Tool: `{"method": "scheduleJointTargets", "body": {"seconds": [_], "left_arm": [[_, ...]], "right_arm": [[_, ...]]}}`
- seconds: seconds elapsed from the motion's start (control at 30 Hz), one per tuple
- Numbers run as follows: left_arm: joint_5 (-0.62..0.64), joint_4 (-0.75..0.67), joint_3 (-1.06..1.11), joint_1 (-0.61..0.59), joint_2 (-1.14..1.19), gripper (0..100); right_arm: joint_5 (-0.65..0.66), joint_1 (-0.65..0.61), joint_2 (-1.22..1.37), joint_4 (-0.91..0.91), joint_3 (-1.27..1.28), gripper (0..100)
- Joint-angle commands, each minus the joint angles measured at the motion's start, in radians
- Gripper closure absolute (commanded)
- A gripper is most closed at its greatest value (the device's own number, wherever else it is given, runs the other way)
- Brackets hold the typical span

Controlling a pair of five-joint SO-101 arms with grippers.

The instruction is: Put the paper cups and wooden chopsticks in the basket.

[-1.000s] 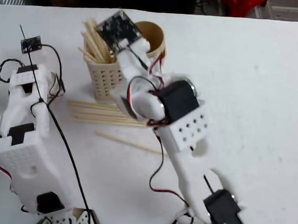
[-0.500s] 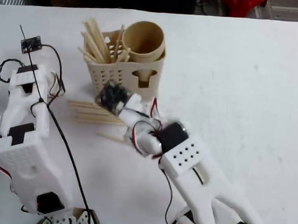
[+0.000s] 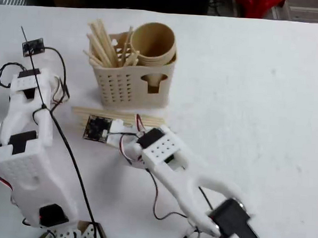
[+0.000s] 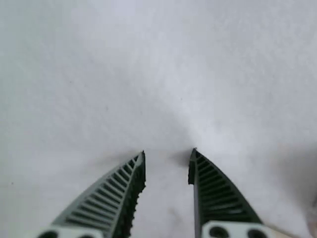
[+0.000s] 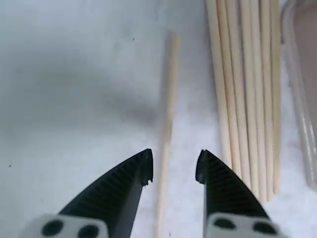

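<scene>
A perforated cream basket [image 3: 131,83] stands at the back centre of the table, holding stacked paper cups [image 3: 153,41] and several wooden chopsticks [image 3: 103,44]. More chopsticks [image 3: 122,117] lie in a row on the table in front of it. My right arm [image 3: 160,148] is stretched low over them. In the right wrist view my right gripper [image 5: 173,166] is open, and a single loose chopstick [image 5: 168,109] runs between its jaws, beside the row of chopsticks [image 5: 245,89]. My left gripper [image 4: 167,158] is open over bare white table with nothing in it.
My left arm [image 3: 25,122] is folded along the table's left side with black cables [image 3: 67,146] trailing beside it. The basket's wall [image 5: 302,99] lies just past the chopstick row. The table's right half is bare white surface.
My right arm has come down from above the basket to the table in front of it, and now sits low over the loose chopsticks. The left arm has not moved.
</scene>
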Motion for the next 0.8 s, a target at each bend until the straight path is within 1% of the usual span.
{"method": "scheduleJointTargets", "body": {"seconds": [0.0,0.1,0.23,0.27,0.37,0.43,0.53,0.6,0.67,0.77], "left_arm": [[-0.008,-0.009,-0.006,0.01,-0.008,84],[-0.008,-0.009,-0.006,0.01,-0.008,84],[-0.008,-0.009,-0.005,0.01,-0.01,84],[-0.008,-0.009,-0.005,0.008,-0.01,84],[-0.008,-0.009,-0.003,0.008,-0.012,84],[-0.008,-0.009,-0.003,0.008,-0.012,84],[-0.008,-0.009,-0.005,0.008,-0.012,84],[-0.006,-0.009,-0.006,0.008,-0.01,84],[-0.006,-0.009,-0.006,0.008,-0.01,84],[-0.006,-0.009,-0.006,0.008,-0.01,84]], "right_arm": [[0.008,-0.002,0.093,-0.061,-0.008,84.9],[0.006,-0.002,0.154,-0.079,-0.009,85.0],[0.003,0.012,0.17,-0.084,-0.011,85.8],[0.003,0.013,0.17,-0.084,-0.011,88.0],[0.002,0.013,0.17,-0.084,-0.011,98.6],[-0.006,0.013,0.17,-0.079,-0.011,97.1],[-0.055,0.013,0.166,-0.079,-0.011,98.3],[-0.06,0.013,0.159,-0.077,-0.011,98.2],[-0.066,0.015,0.114,-0.065,-0.006,98.2],[-0.071,0.015,-0.015,0.018,-0.003,98.2]]}}
